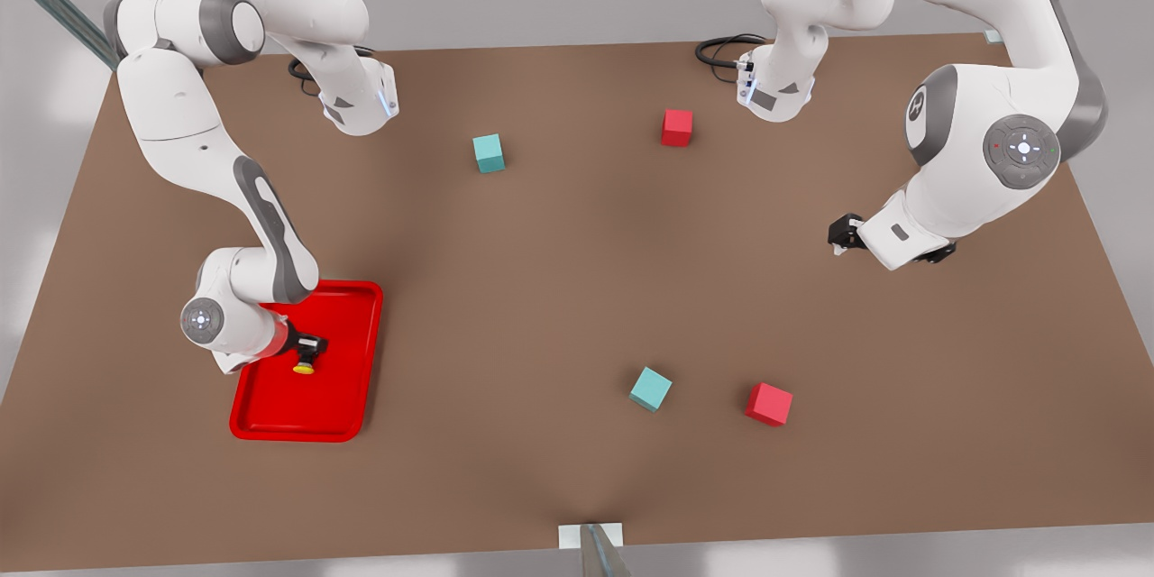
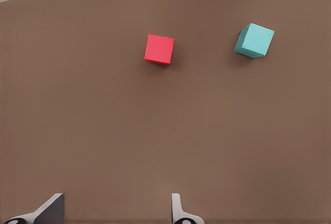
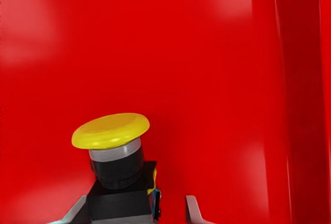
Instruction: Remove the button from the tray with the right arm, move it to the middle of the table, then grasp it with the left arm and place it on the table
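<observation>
The button lies in the red tray at the front view's left, its yellow disc ahead of a grey-and-black body. My right gripper is low in the tray and straddles the body. In the right wrist view the right gripper is open: one finger stands a small gap off the body, the other is right beside it. My left gripper waits above the table at the front view's right. Its fingers are open with nothing between them.
A teal cube and a red cube sit toward the far side. Another teal cube and red cube sit nearer the front. The left wrist view shows a red cube and a teal cube.
</observation>
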